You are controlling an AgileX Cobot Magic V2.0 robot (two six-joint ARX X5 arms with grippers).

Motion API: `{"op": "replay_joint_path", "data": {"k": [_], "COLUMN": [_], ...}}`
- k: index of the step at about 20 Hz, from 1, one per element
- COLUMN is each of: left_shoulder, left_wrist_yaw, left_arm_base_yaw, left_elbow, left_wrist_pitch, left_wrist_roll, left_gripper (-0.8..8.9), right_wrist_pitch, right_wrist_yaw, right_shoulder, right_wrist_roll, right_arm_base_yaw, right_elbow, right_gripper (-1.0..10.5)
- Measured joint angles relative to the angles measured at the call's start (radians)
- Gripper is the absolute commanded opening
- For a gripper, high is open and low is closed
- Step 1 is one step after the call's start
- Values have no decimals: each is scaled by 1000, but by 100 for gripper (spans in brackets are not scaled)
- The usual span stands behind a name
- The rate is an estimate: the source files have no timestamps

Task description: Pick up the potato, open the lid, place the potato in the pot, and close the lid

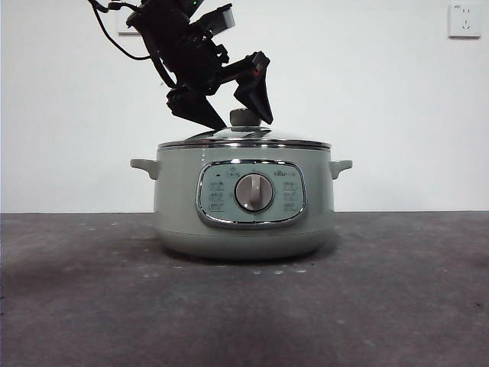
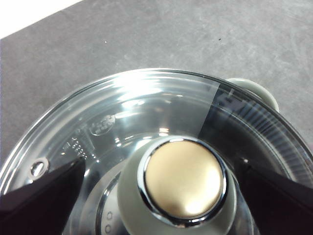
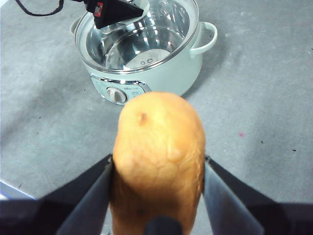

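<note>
potato: held between the jaws of the right gripper, which are closed against its two sides; carried in the air, well apart from the pot and out of the front view.
potato handling: judged firm and fairly light; rough matte skin should give decent friction. The oval shape could roll in a two-point pinch, so the grip across the middle is best kept.
lid: seated on the pot, chrome rim resting flat on the pot's edge; not yet lifted.
knob: pale green collar with a brass-coloured cap, centred between the jaws of the left gripper.
left gripper state: jaws spread wide, one on each side of the knob, nothing gripped. In the front view the jaw tips are seen level with the knob.
lid handling: glass, judged rigid, moderately heavy and breakable. The knob is the only sensible hold; the dome is slick. A straight lift is advised so the rim clears the pot evenly.
pot: stands upright on the dark table, dial panel facing the front view. The interior, seen through the glass, is bare metal.
step: judged as closing on the knob to open the lid; potato drop and lid replacement remain.
risk: an off-centre pinch could let the lid tilt.
</note>
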Motion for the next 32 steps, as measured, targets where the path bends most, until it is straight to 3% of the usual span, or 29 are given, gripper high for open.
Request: {"op": "replay_joint_path", "data": {"k": [3,6,9,14,16,25,32], "left_shoulder": [0,0,0,0,0,0,10], "left_wrist_yaw": [0,0,2,9,9,10,20], "left_arm_base_yaw": [0,0,-1,-8,-8,-8,-7], "left_elbow": [0,0,0,6,6,33,192], "left_wrist_pitch": [-3,-13,-18,-13,-13,-53,-172], "left_wrist_roll": [0,0,0,14,14,10,-10], "left_gripper": [444,410,192,110,-18,-8,-8], "right_wrist_pitch": [0,0,0,0,0,0,1], "right_wrist_yaw": [0,0,0,0,0,0,0], "right_shoulder": [0,0,0,0,0,0,0], "right_wrist_roll": [0,0,0,0,0,0,0], "right_arm_base_yaw": [0,0,0,0,0,0,0], "right_elbow": [0,0,0,0,0,0,0], "right_gripper": [-16,-16,-16,-16,-16,-16,-16]}}
